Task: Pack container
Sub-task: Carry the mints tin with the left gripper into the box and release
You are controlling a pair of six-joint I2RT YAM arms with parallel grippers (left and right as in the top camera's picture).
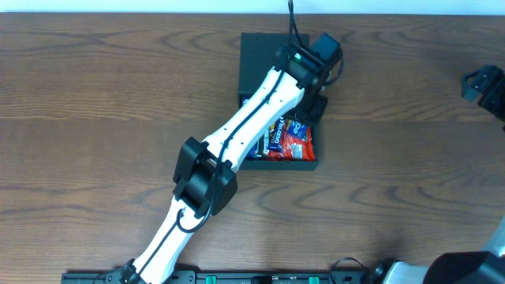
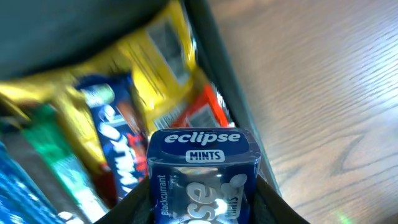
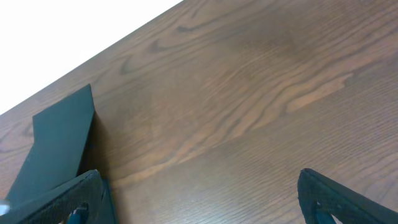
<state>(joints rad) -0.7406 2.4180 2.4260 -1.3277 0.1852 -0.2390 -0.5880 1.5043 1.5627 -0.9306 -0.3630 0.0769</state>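
A: Where was the container (image 1: 278, 162)?
B: Overhead, just 12 o'clock of the table (image 1: 410, 173) centre, with its flap lid (image 1: 259, 55) flat on the 12 o'clock side. The left arm crossed it from 7 o'clock.

A: And against the fingers?
B: The left gripper (image 1: 316, 106) sat over its 3 o'clock wall. In the left wrist view that wall (image 2: 239, 118) ran down at about 2 o'clock of the held mints box (image 2: 202, 168), and the box hung just inside it. The fingers (image 2: 277, 205) were clamped on both sides of the mints box.

A: Text?
B: "eclipse MINTS" on the top face, "blackcurrant" down the side. Below it in the container lay a blue bar (image 2: 118, 149) with white letters, "MILK" at best, blurred. There was also a yellow packet (image 2: 161, 56), an orange packet (image 2: 202, 112) and a green packet (image 2: 56, 155), none readable.

A: Right side?
B: The right gripper (image 3: 199, 208) was far off at 3 o'clock, fingers (image 3: 68, 199) spread wide with only bare wood between them. The container showed at 9 o'clock in its view, well apart.
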